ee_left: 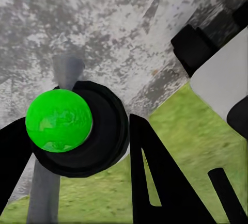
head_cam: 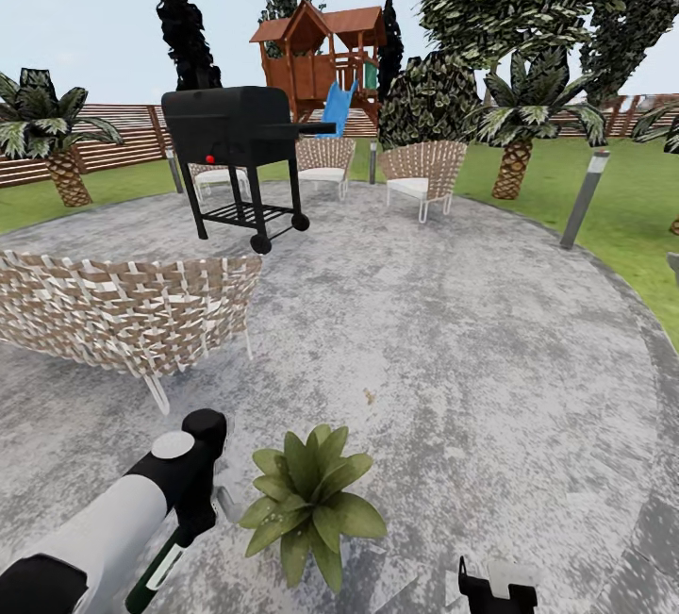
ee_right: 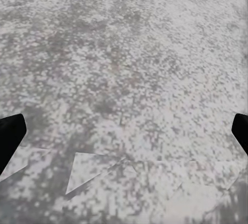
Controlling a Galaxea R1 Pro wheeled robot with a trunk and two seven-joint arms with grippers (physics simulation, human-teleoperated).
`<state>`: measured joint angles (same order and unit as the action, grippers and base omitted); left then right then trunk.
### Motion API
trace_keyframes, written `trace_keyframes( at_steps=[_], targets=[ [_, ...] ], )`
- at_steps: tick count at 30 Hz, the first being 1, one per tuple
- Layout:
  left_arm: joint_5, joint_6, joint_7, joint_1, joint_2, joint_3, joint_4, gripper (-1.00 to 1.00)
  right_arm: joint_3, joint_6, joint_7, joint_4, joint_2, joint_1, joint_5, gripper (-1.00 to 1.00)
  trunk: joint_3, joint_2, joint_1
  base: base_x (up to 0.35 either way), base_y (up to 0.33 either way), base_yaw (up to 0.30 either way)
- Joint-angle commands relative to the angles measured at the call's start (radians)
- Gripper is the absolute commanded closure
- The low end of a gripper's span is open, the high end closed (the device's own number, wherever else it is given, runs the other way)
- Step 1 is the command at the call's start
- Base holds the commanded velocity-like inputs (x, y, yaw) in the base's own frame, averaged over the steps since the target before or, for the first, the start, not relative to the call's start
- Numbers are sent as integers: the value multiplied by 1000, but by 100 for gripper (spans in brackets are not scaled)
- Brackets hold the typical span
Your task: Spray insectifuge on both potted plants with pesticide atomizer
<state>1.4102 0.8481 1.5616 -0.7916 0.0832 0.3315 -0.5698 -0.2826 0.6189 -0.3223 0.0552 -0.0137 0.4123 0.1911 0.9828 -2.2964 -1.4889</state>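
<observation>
One potted plant (head_cam: 311, 499) stands on the round grey patio (head_cam: 453, 350), just beside the left hand (head_cam: 193, 524). That hand is clamped on the pesticide atomizer (head_cam: 156, 572), whose dark green body with a white strip hangs below it; in the left wrist view its bright green end (ee_left: 58, 120) sits between the black fingers (ee_left: 160, 182). The right hand (head_cam: 498, 586) is spread wide over bare paving. Ahead stand one black grill (head_cam: 240, 147), four wicker chairs (head_cam: 123, 312) and three grey bollard lamps (head_cam: 585, 199).

light: bright, even daylight | shadows: faint under the grill (head_cam: 240, 157) | edges: fence bows, wide-angle | textures: blotchy, perhaps low-resolution
</observation>
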Motion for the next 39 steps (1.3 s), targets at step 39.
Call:
trace_keyframes(
  at_steps=[39],
  targets=[
    [-8, 19, -67, 17, 11, -39, -38, 100, -10, 2, -1, 0, 1, 1, 7, -100, 1, 0, 0, 33, 12, 0]
  ],
)
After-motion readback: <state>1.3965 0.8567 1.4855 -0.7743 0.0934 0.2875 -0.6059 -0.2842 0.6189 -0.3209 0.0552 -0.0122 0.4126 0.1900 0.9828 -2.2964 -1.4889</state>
